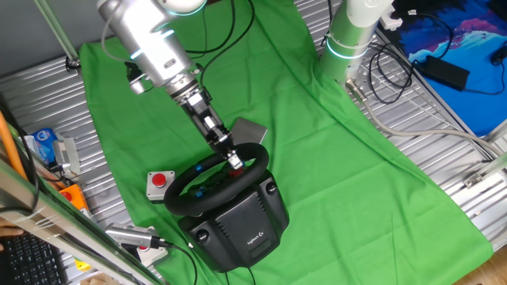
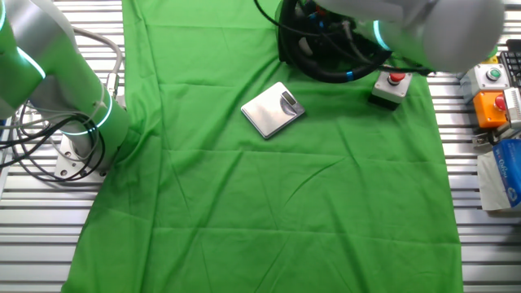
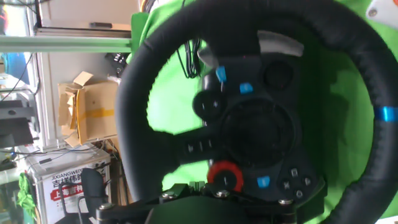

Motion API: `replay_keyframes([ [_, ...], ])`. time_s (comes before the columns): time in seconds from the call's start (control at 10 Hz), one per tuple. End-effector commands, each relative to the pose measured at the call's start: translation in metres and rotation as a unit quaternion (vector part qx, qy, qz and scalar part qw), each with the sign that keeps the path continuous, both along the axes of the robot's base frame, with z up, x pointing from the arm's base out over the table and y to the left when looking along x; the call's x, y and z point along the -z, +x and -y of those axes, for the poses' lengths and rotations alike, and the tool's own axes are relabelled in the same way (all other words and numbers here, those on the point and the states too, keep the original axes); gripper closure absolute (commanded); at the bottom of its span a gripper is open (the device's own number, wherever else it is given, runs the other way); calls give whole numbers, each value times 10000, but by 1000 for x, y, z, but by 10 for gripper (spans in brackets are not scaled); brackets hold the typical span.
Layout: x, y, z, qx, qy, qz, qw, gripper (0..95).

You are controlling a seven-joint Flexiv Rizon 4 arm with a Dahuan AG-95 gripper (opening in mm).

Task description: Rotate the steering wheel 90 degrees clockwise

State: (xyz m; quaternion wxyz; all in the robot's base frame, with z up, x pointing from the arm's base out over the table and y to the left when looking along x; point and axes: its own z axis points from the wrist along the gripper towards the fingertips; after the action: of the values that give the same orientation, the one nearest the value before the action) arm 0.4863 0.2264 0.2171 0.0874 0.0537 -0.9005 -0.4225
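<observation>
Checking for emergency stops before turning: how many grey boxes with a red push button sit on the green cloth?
2: one sits beside the steering wheel, the other, partly covered, at the cloth's edge. Others may be hidden behind the arm.

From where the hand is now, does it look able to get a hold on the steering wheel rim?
Probably yes. The hand is already down at the far side of the steering wheel rim, with nothing between them. The small grey box sits off to the side. Whether the fingers have closed on the rim cannot be told.

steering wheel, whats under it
The steering wheel sits on its black base, which rests on the green cloth. What lies beneath the base is covered.
</observation>
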Motion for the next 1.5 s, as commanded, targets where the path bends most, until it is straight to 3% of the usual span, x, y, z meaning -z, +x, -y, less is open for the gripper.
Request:
replay_keyframes([
  [0.1,0,-5,-3,78,58,-4,10000,950],
  [0.3,-1,-4,-10,164,86,43,9998,950],
  [0.8,6,10,-27,326,87,135,9993,950],
  [1.5,-3,32,-32,372,38,75,9993,950],
])
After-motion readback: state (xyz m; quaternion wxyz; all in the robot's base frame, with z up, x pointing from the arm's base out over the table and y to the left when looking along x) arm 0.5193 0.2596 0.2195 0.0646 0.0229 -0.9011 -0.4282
